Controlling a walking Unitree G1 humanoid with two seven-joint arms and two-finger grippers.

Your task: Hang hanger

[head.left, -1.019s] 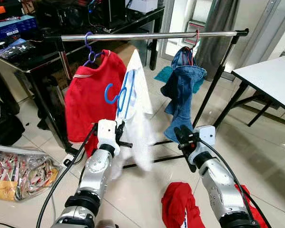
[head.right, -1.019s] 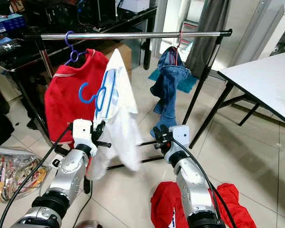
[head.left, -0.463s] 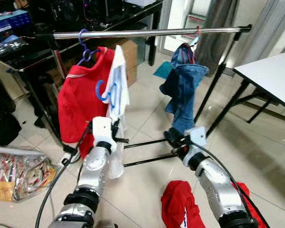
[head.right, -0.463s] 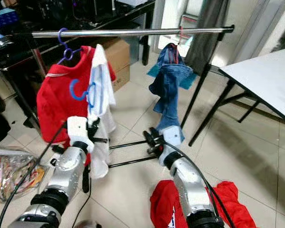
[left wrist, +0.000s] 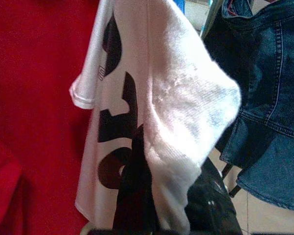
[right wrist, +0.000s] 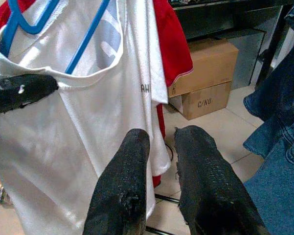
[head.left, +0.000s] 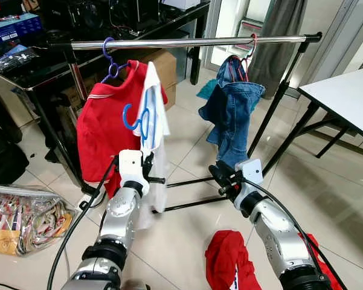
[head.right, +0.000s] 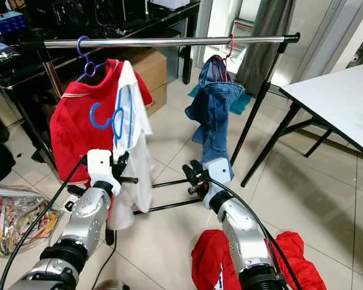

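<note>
A white shirt (head.left: 156, 115) hangs on a blue hanger (head.left: 136, 118), whose hook is free in the air below the chrome rail (head.left: 187, 43). My left gripper (head.left: 152, 172) is shut on the shirt's neckline; in the left wrist view the white fabric (left wrist: 176, 127) drapes over the black fingers (left wrist: 132, 196). A red shirt (head.left: 102, 127) on a purple hanger (head.left: 112, 60) hangs just behind it on the rail. Jeans (head.left: 232, 106) hang further right. My right gripper (head.left: 219, 175) is open and holds nothing, right of the white shirt and in front of the jeans.
The rack's black floor bars (head.left: 190, 204) run under both arms. Red clothes (head.left: 229, 266) lie on the tiles by my right arm. A white table (head.left: 344, 96) stands right, a plastic bag (head.left: 24, 220) lies left, and a black desk with cardboard boxes (head.left: 166, 66) is behind.
The white shirt has turned from spread wide to nearly edge-on and swung closer to the red shirt. My right gripper has shifted slightly left. The camera has also shifted.
</note>
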